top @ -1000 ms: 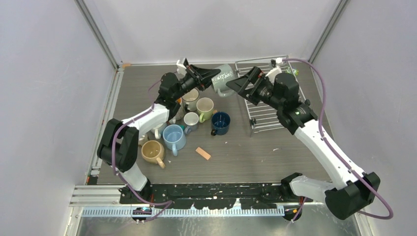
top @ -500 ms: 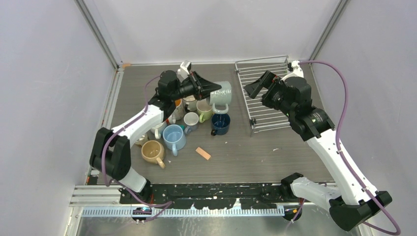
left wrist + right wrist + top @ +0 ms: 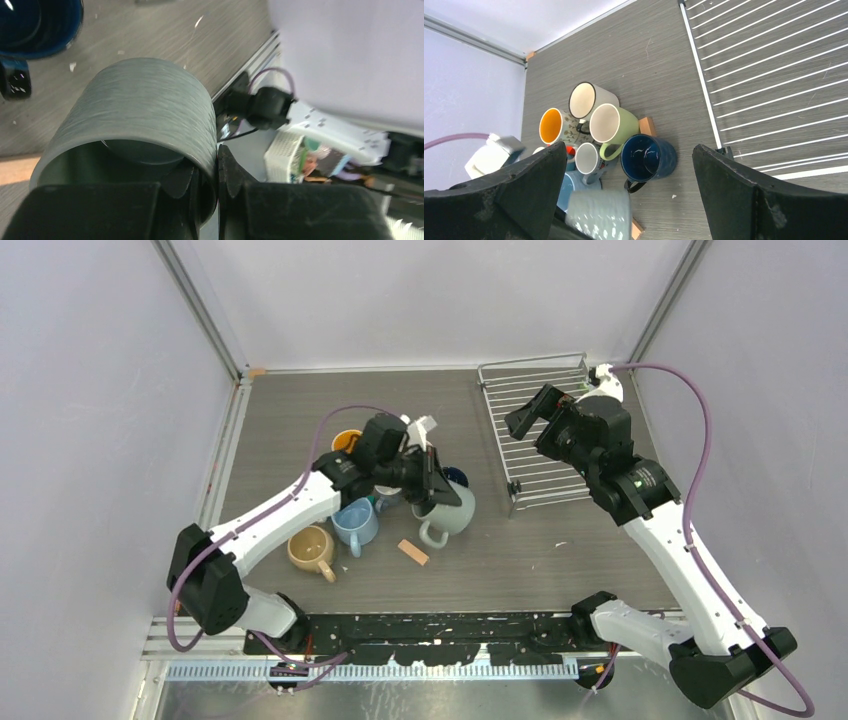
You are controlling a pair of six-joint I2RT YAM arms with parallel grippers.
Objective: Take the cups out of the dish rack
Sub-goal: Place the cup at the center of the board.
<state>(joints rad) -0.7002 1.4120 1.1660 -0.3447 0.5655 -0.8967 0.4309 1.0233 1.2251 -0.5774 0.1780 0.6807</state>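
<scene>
Ok, L tool (image 3: 216,161) grips grey-green mug (image 3: 145,106) rim.

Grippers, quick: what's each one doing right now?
Left gripper: shut on the grey-green mug, pinching its rim.
Right gripper: open, holding nothing.

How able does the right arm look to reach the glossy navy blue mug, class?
Probably yes: the right gripper is open, with bare table from the wire dish rack to the navy mug; the grey-green ribbed mug in the left gripper crowds it.
</scene>
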